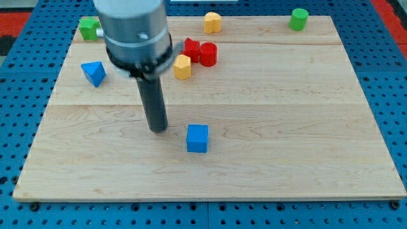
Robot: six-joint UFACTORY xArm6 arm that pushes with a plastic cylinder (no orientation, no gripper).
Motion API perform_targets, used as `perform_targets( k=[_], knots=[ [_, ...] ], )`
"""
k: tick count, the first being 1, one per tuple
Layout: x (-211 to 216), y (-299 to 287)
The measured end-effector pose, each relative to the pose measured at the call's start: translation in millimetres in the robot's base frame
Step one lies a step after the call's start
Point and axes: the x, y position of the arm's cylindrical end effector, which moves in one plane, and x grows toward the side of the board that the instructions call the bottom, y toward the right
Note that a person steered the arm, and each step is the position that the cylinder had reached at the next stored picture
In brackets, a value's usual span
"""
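My tip (158,129) rests on the wooden board (286,127), left of centre. Nearest to it is a blue cube (197,138), a short way to its right and slightly lower, with a gap between them. A blue triangular block (94,73) lies up and to the left of the rod. Above the rod's right side a yellow block (182,67) touches a red star-shaped block (192,50) and a red cylinder (208,54).
A second yellow block (212,22) sits near the top edge. One green block (89,28) is in the top left corner, partly behind the arm's body (137,35), and a green cylinder (298,19) stands at the top right. Blue pegboard (19,95) surrounds the board.
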Motion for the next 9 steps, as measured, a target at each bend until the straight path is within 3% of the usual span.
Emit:
perform_targets(
  k=[1,3,4,5,6,7,8,9],
  knots=[
    [4,75],
    [63,94],
    [44,177],
    [-7,253],
    [-15,267],
    [51,254],
    [45,171],
    [-17,179]
  ],
)
